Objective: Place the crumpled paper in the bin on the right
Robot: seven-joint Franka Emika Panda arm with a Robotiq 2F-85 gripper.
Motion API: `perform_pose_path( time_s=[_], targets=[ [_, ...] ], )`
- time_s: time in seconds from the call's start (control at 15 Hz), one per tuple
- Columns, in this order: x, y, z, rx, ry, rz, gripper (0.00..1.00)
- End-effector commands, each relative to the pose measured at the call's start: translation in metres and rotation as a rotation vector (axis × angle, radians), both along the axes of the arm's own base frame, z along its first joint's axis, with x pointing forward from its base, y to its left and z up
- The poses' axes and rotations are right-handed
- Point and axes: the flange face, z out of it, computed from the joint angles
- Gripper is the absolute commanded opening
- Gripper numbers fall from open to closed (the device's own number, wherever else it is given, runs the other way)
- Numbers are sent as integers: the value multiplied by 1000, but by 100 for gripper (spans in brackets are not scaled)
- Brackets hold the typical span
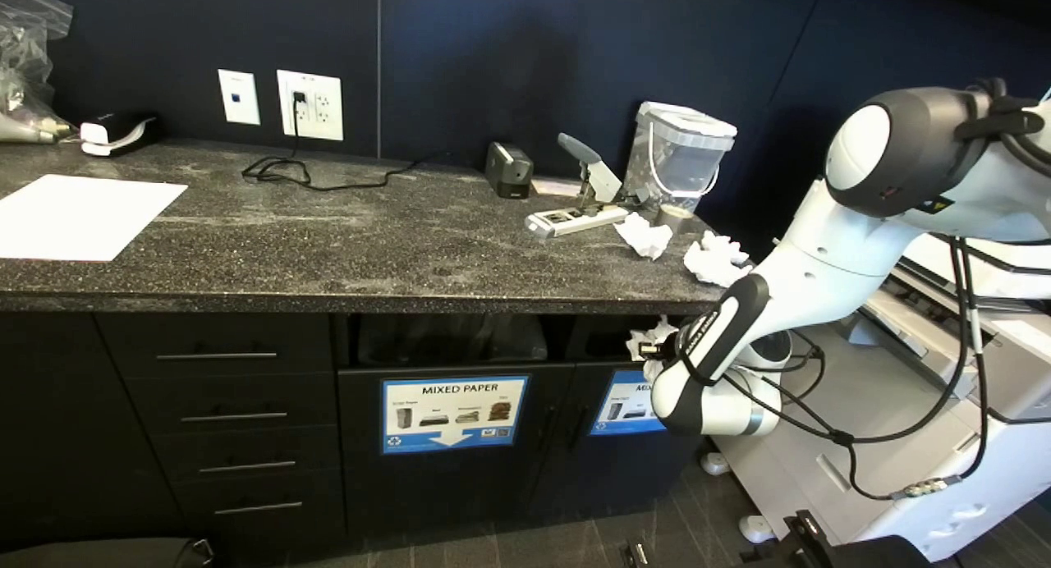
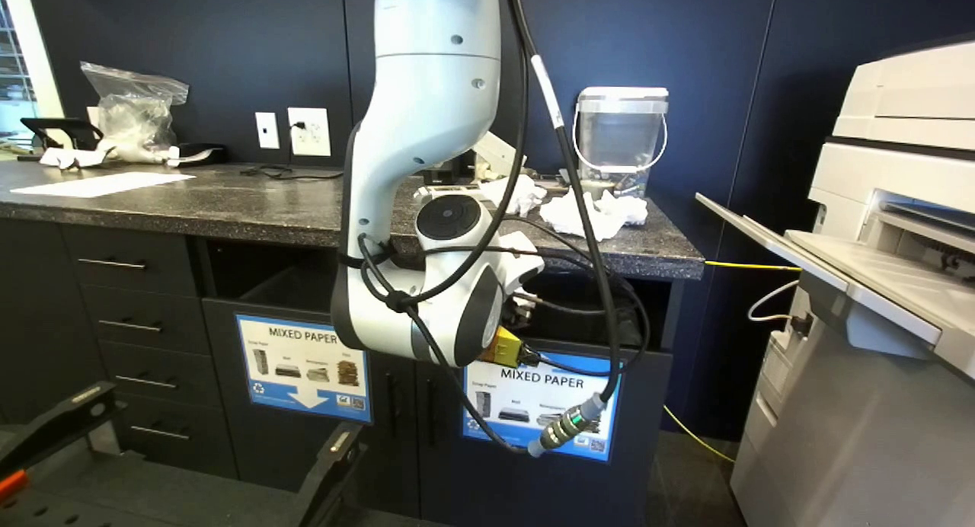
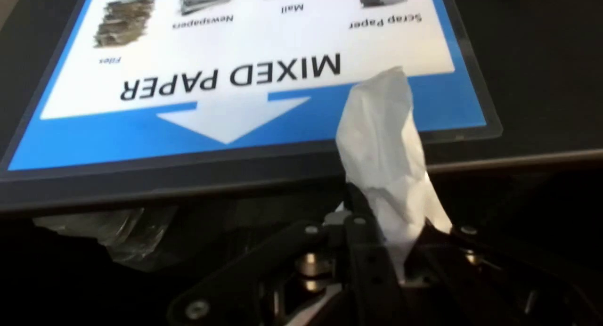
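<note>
Currently the black two-fingered gripper [image 3: 392,224] has the white crumpled paper [image 3: 379,128] pinched between its fingers, the jaws drawn in to a narrow gap that the paper fills, with one long end sticking out past the tips. In the wrist view, where the lettering stands upside down, that end overlaps the edge of a blue-and-white label panel [image 3: 245,81] marked "MIXED PAPER". The bin on the right [image 1: 603,338], a dark rectangular slot in a black cabinet front [image 1: 452,494], sits directly above this label, under the dark speckled stone counter [image 1: 369,248]. In an exterior view the paper is at the mouth of the slot; whether any of it has passed inside cannot be told. The white-and-black robot arm [image 2: 438,108] hangs bent in front of the counter. Next to that bin is a similar dark slot [image 2: 236,260] with a matching panel [image 1: 456,416] below. On the counter, a crumpled white paper ball [image 1: 644,235] lies just beside a pale grey stapler-like tool [image 1: 577,219] with its arm raised, and a second such ball [image 1: 717,260] lies near the counter's end. Behind them stands a translucent plastic pail [image 1: 686,153] with a white lid. A flat white sheet [image 1: 82,215] lies well apart.
</note>
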Motion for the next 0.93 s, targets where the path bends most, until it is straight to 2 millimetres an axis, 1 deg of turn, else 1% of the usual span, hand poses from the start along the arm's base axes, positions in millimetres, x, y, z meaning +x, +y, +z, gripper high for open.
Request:
perform_pose_path(
  time_s=[0.0,0.13,0.2,0.33,0.6,0.87],
  targets=[
    [16,-7,15,-2,-151,0,3],
    [24,-8,16,9,-195,-5,3],
    [28,-7,14,19,-204,-5,3],
    [33,-4,5,44,-207,-3,3],
    [37,5,-17,94,-207,1,3],
    [42,3,-23,101,-219,5,3]
  ],
)
